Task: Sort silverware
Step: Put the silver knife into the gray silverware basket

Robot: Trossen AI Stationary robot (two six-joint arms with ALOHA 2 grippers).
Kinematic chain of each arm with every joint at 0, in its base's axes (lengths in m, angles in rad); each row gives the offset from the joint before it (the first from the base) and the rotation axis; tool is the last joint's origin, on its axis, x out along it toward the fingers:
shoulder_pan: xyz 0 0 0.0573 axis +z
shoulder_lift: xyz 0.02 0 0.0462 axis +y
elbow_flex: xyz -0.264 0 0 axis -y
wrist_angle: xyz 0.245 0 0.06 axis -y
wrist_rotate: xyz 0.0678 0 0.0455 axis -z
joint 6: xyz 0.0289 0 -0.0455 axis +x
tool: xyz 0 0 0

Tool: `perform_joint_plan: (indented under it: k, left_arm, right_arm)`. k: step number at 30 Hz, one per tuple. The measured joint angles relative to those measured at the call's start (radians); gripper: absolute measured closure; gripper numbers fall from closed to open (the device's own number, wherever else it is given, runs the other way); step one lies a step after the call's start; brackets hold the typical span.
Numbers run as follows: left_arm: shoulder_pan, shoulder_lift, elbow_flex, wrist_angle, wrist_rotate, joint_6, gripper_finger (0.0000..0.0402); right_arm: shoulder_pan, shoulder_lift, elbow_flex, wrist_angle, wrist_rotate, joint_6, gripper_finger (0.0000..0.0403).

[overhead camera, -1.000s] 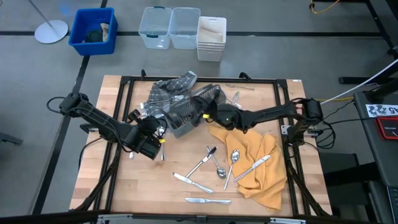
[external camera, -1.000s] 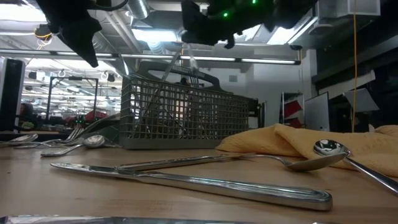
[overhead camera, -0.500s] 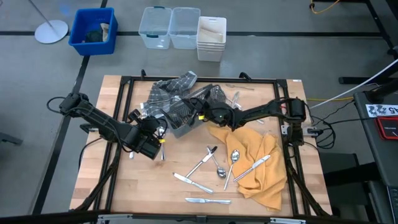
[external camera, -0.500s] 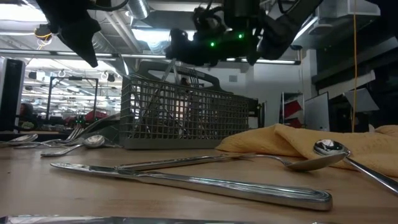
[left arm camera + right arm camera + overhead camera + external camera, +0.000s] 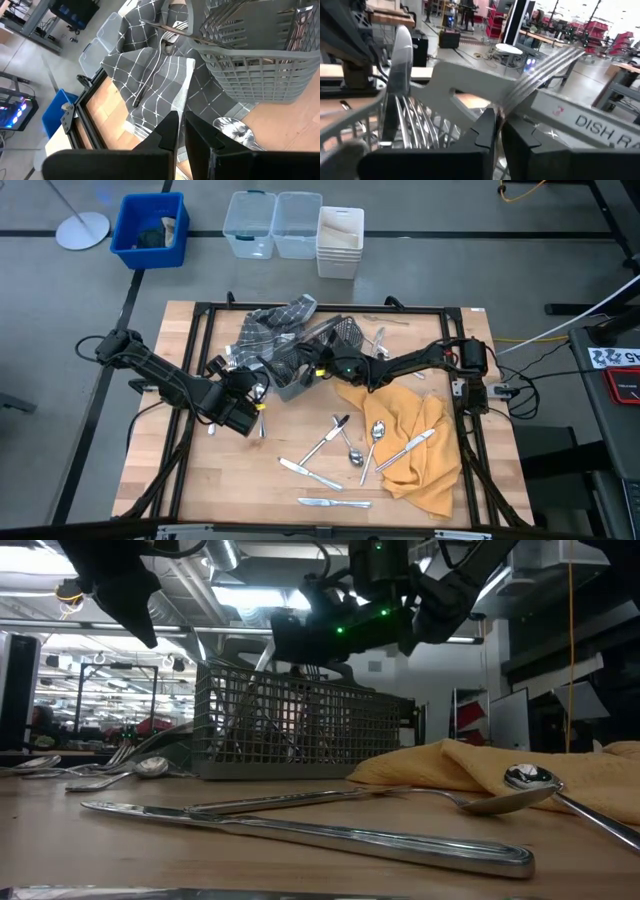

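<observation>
From above, we see our right gripper (image 5: 322, 365) reaching across the table to the grey caddy (image 5: 300, 360), poised over its rim, while our left gripper (image 5: 262, 406) waits near the table's left edge, just beside a few loose pieces. More silverware lies well apart from both: knives (image 5: 308, 473), a spoon (image 5: 376, 432) and others on bare wood and on the orange cloth (image 5: 415, 445). At table height, the right gripper (image 5: 305, 662) hangs just above the caddy (image 5: 300, 725), with handles standing up inside the mesh. Through the left wrist camera, that arm's fingers (image 5: 167, 132) stand almost together with nothing between them; a spoon (image 5: 235, 134) lies just ahead, beside the checked cloth (image 5: 160, 75). Through the right wrist camera, a fork (image 5: 545, 70) rises slantwise from between narrow fingers (image 5: 485, 132), tines up and away, handle down toward the caddy; whether it is gripped or just let go we cannot tell. We judge the drop turns on that long axis pointing into the compartment below.
</observation>
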Motion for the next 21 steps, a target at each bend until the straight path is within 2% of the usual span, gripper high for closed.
perform_joint_plan:
  k: [8,16,21]
  left_arm:
    - [0.000,0.000,0.000,0.000,0.000,0.000,0.0383]
    - [0.000,0.000,0.000,0.000,0.000,0.000,0.0383]
    - [0.000,0.000,0.000,0.000,0.010,-0.020,0.0383]
  right_arm:
    - [0.002,-0.001,0.000,-0.033,0.012,-0.030,0.0331]
    - [0.002,-0.040,0.001,-0.189,0.072,-0.052,0.0291]
    - [0.019,-0.084,0.001,-0.276,0.080,-0.043,0.0281]
